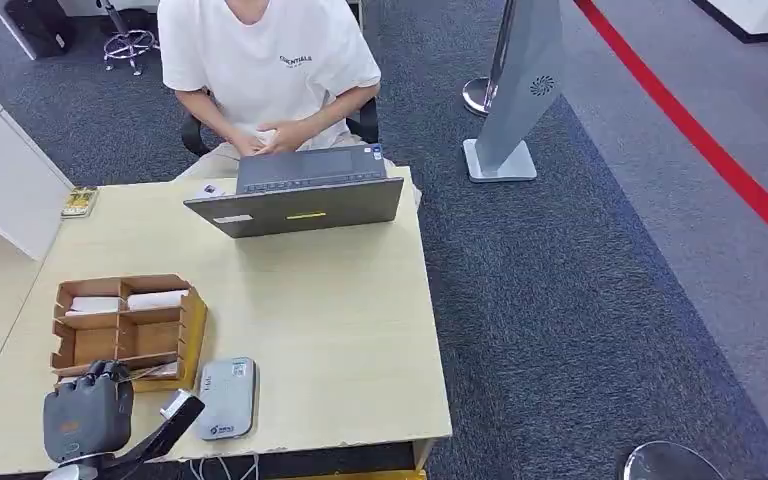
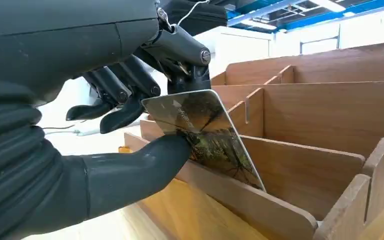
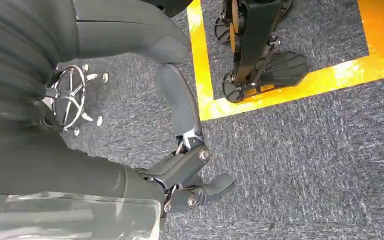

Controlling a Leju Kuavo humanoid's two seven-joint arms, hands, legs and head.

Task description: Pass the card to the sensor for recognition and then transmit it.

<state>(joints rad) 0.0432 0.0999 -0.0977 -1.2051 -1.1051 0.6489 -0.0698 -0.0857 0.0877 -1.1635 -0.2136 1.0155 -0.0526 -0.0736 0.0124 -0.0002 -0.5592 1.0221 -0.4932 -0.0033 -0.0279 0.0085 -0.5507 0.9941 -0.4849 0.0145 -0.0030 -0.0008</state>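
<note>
My left hand (image 1: 85, 410) hovers at the near left corner of the table, over the front edge of a wooden divider box (image 1: 192, 325). In the left wrist view the left hand (image 2: 105, 75) pinches a dark printed card (image 2: 200, 130) between thumb and a finger. The card's lower end still reaches down into a compartment of the box (image 2: 305, 100). A flat grey card sensor (image 1: 225, 398) lies on the table just right of the box. My right hand (image 3: 185, 170) hangs over the carpet with loosely bent fingers, holding nothing.
A person (image 1: 270, 70) sits at the far side behind a grey laptop (image 1: 300, 205). A white cabinet (image 1: 5, 180) stands at the left. The box's far compartments hold white rolls (image 1: 155, 299). A grey floor stand (image 1: 515, 100) rises beyond the table's right edge.
</note>
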